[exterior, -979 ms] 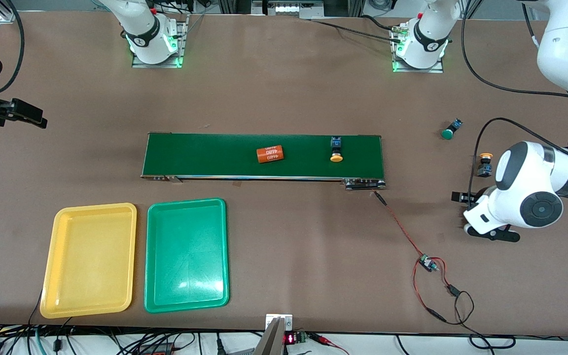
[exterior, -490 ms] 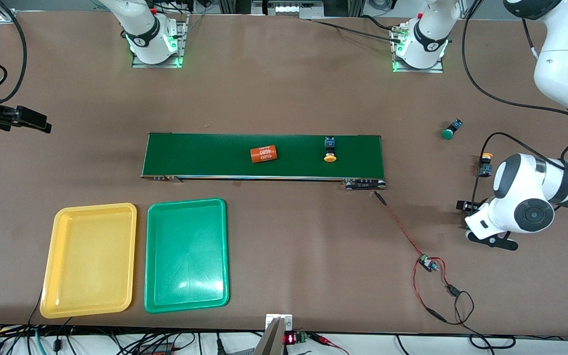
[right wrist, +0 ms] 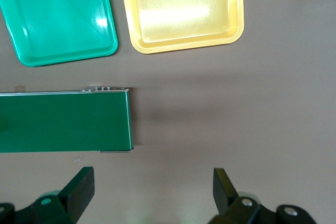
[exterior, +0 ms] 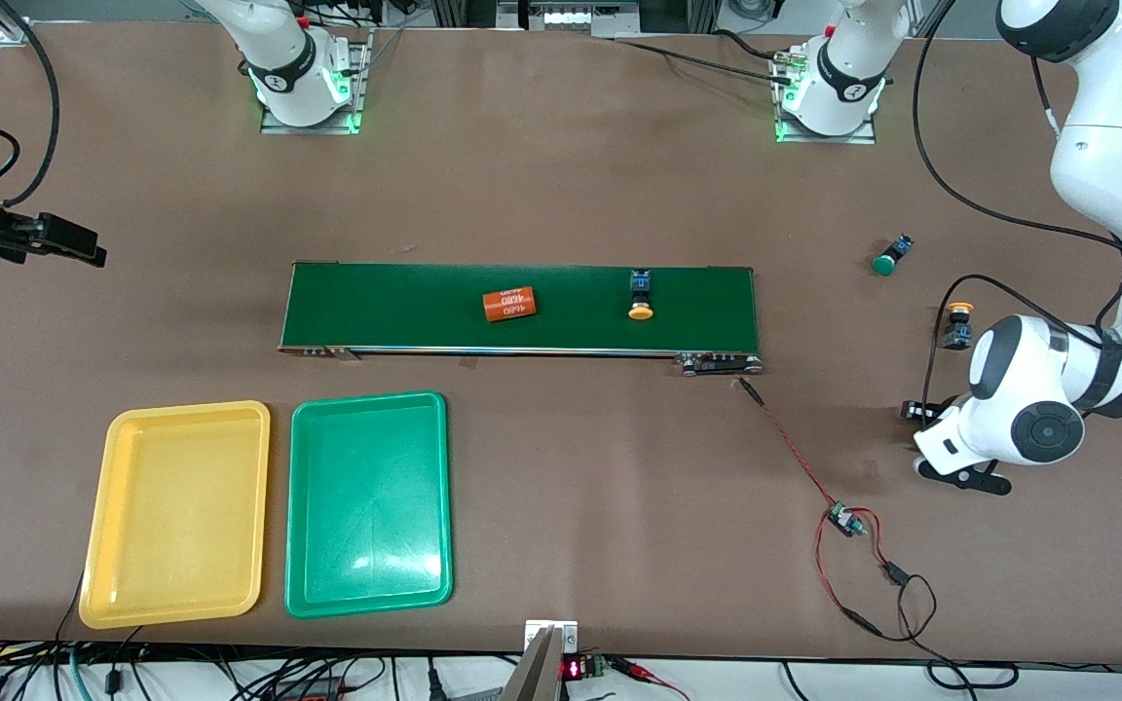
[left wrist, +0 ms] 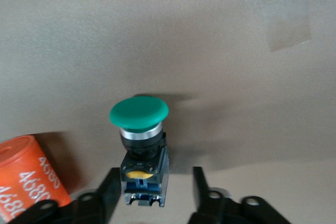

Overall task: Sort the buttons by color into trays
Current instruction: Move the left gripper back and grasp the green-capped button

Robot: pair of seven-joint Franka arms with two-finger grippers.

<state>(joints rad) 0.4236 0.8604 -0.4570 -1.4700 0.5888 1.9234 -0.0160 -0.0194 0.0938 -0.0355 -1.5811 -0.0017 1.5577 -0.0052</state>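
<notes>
My left gripper (left wrist: 155, 177) is down at the table at the left arm's end, its fingers astride the black-and-blue body of a green-capped button (left wrist: 139, 113). One finger touches the body and the other stands apart from it. The arm hides this button in the front view. A yellow-capped button (exterior: 641, 297) lies on the conveyor belt (exterior: 405, 302). A green button (exterior: 887, 259) and a yellow-orange button (exterior: 957, 326) sit on the table near the left arm. The yellow tray (exterior: 176, 511) and the green tray (exterior: 368, 501) lie side by side. My right gripper (right wrist: 152, 182) hangs open over bare table.
An orange "4680" cylinder (exterior: 508, 305) rides the belt. Another orange cylinder (left wrist: 26, 177) lies right beside my left gripper's finger. A red-and-black wire with a small board (exterior: 843, 521) runs from the belt's end toward the front edge.
The cylinder and the yellow button on the belt have moved toward the right arm's end. My left hand has come down over its spot. My right gripper has drifted a little.
</notes>
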